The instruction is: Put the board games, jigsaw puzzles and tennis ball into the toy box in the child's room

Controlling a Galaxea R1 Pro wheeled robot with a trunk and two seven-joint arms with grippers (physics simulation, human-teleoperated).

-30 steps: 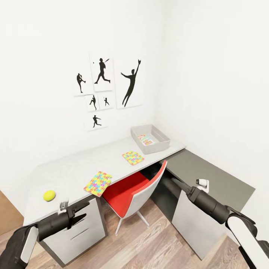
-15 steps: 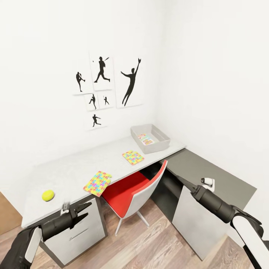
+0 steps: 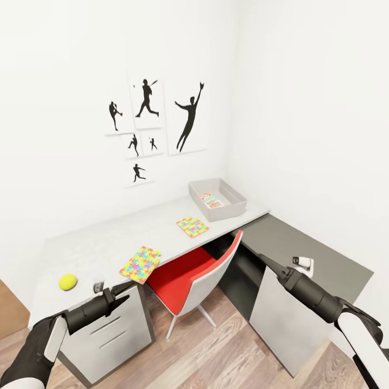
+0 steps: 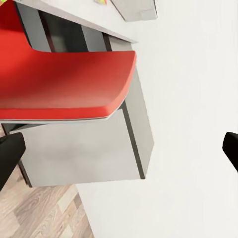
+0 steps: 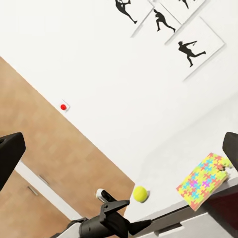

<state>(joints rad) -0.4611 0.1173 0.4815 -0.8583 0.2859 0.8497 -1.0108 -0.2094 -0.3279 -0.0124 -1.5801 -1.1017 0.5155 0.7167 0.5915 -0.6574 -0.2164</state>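
On the pale table lie the tennis ball at its left end, one jigsaw puzzle overhanging the front edge, and a second jigsaw puzzle further right. The grey toy box stands in the far right corner with colourful board game boxes inside. My left gripper hovers open just below the desk's front edge, right of the ball. Open too, my right gripper hangs over the low dark cabinet. The right wrist view shows the ball, a puzzle and the left gripper. The bed is out of view.
A red chair is tucked under the desk between my arms. A drawer unit stands under the desk's left end. The dark-grey cabinet with a white panel runs along the right wall. A wooden door is at the left.
The left gripper has risen a little toward the desk's front edge. The right arm has drifted slightly right. The toys have not moved.
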